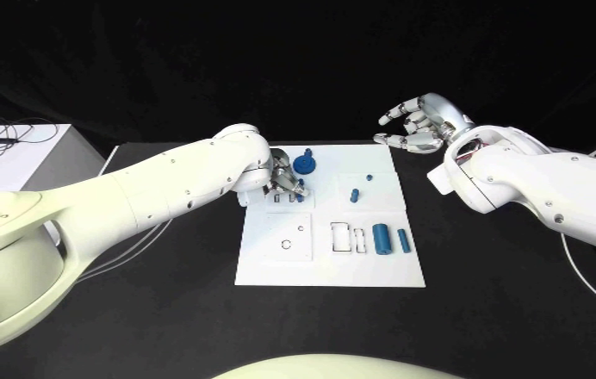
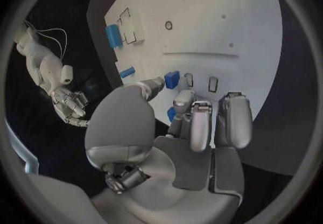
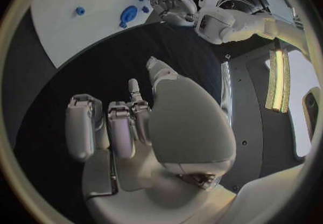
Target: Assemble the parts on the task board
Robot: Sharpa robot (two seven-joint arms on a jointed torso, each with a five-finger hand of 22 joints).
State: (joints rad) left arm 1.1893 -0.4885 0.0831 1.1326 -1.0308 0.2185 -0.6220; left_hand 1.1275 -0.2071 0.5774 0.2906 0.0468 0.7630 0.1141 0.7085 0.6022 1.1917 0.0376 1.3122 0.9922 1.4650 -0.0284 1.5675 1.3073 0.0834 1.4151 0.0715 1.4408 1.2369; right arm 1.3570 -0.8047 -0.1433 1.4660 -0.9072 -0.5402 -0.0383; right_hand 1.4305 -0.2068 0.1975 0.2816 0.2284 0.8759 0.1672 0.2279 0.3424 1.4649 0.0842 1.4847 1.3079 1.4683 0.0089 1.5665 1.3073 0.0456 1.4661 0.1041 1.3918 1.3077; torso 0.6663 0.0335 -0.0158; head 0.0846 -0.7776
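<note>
Blue parts (image 1: 382,239) scattered on white task board (image 1: 280,267)

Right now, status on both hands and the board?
Left hand fingers just above task board, among small blue parts; grip unclear. Right hand open, off board. Nothing blocking.

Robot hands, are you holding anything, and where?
The right robot hand holds nothing, fingers apart above the black table. The left robot hand is close to small blue parts on the white task board; a hold cannot be told.

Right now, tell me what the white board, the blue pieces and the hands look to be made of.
Task board: matte white, flat and even, probably plastic.
Blue parts: solid colour, smooth, dull sheen; likely plastic.
Left hand and right hand: silver-grey with bright highlights, metal or metallic-finished plastic; cannot tell which.
</note>
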